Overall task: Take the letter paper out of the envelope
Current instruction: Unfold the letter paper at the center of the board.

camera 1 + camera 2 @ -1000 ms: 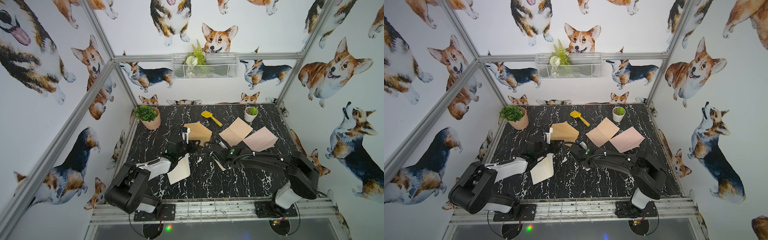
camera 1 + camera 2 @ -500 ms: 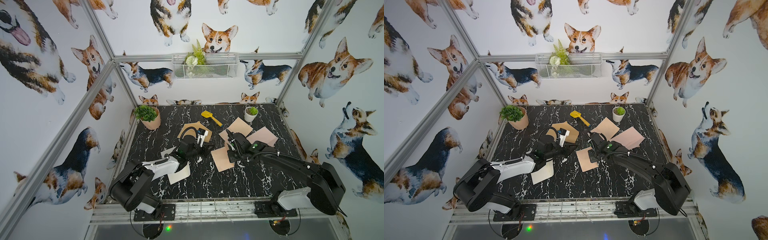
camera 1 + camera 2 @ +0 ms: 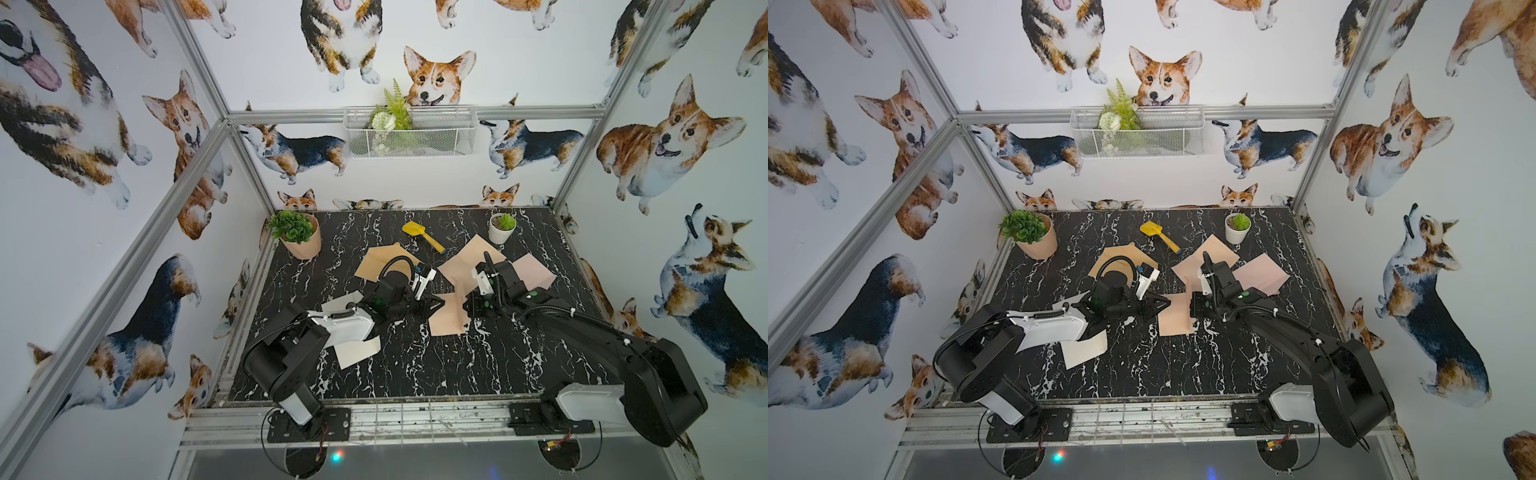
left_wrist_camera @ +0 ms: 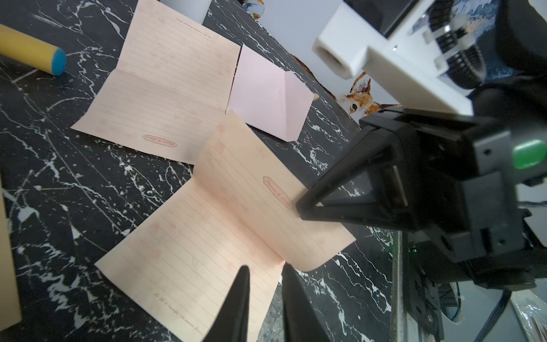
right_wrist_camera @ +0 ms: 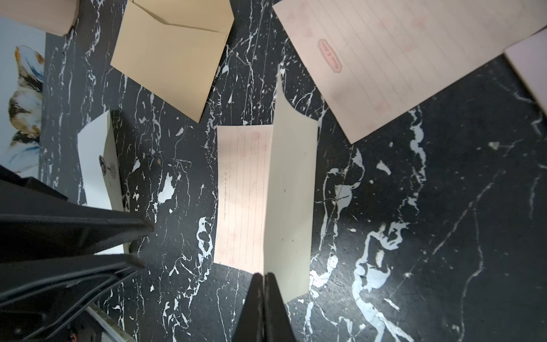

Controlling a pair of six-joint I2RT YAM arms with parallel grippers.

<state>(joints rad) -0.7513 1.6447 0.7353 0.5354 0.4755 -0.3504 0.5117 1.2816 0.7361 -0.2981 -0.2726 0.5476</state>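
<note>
A pink lined letter paper [image 3: 445, 316] [image 4: 225, 225] lies half unfolded on the middle of the black marble table, outside any envelope. My right gripper [image 5: 263, 277] [image 3: 466, 308] is shut on its raised half at the edge. My left gripper [image 4: 265, 268] [image 3: 435, 301] reaches in from the opposite side, its jaws narrowly open in the air, short of the paper. A white envelope [image 3: 358, 351] [image 5: 99, 165] lies under my left arm, partly hidden by it.
A kraft envelope [image 3: 379, 262], a second lined sheet [image 3: 469, 257] and a pink envelope [image 3: 535, 272] lie behind the arms. Farther back stand a tan plant pot [image 3: 297, 237], a yellow shovel [image 3: 422, 235] and a white plant pot [image 3: 502, 228]. A wire basket [image 3: 409, 133] hangs on the back wall.
My right gripper has turned the letter paper a little over the table's middle. My left gripper has moved rightward and its jaws have narrowed.
</note>
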